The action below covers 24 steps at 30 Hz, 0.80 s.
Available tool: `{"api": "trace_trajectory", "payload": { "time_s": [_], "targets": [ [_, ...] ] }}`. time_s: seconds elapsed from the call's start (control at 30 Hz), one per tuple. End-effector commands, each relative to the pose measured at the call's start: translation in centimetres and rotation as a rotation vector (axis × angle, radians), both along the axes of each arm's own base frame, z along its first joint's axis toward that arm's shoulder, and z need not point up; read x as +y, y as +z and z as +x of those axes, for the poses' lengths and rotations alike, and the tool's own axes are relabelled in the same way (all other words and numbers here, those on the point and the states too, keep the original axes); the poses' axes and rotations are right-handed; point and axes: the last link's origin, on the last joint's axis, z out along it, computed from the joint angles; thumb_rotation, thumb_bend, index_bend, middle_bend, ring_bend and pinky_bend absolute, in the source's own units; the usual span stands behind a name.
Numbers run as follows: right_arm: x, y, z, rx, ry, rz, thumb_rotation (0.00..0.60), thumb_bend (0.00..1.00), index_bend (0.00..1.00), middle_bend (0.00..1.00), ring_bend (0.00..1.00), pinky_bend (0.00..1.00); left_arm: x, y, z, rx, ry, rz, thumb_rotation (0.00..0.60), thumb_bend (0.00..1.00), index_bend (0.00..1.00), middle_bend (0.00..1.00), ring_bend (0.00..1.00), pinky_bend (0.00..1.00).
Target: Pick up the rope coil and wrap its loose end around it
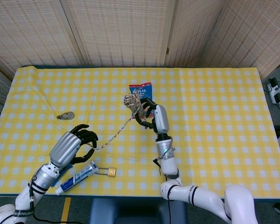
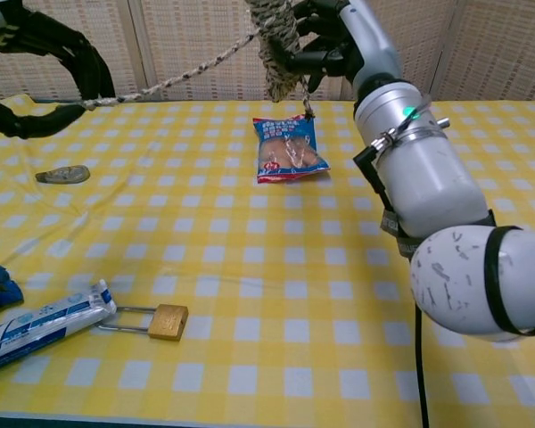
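— Holding the rope coil (image 1: 132, 103) aloft in my right hand (image 1: 155, 117), fingers curled around it, above the snack packet (image 1: 141, 91).

— And the loose end (image 1: 113, 136)?

— Stretched taut, down-left to my left hand (image 1: 73, 146), fingers pinching it above the tabletop (image 1: 214, 116). Toothpaste tube (image 1: 78, 177) and padlock (image 1: 111, 172) lie near.

The speckled beige-and-black rope coil (image 1: 132, 103) hangs upright above the worktop, its loose end (image 1: 113, 137) stretched taut, slanting down to the left.

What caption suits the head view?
Right hand lifts the rope coil while left hand pulls its loose end taut.
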Motion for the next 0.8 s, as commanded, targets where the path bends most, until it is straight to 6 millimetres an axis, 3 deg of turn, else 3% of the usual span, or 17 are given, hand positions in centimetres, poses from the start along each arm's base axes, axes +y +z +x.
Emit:
{"api": "trace_trajectory", "payload": {
  "time_s": [0.03, 0.53, 0.8],
  "targets": [
    [-0.2, 0.8, -0.3, -0.035, -0.006, -0.012, 0.6, 0.68, 0.87, 0.71, 0.75, 0.66, 0.1, -0.7, -1.8, 0.021, 0.057, -0.018, 0.6, 0.55, 0.64, 0.43, 0.4, 0.22],
    [1.3, 4.9, -2.9, 0.013, 0.089, 0.042, 0.6, 0.68, 0.88, 0.72, 0.76, 0.67, 5.1, -1.6, -9.1, 0.088, 0.365, 0.017, 0.6, 0.55, 0.64, 0.42, 0.39, 0.21],
    [2.4, 6.9, -3.9, 0.121, 0.143, 0.062, 0.6, 0.68, 0.88, 0.72, 0.76, 0.67, 6.9, -1.8, -11.2, 0.124, 0.452, 0.042, 0.6, 0.55, 0.64, 0.42, 0.39, 0.21]
  ]
}}
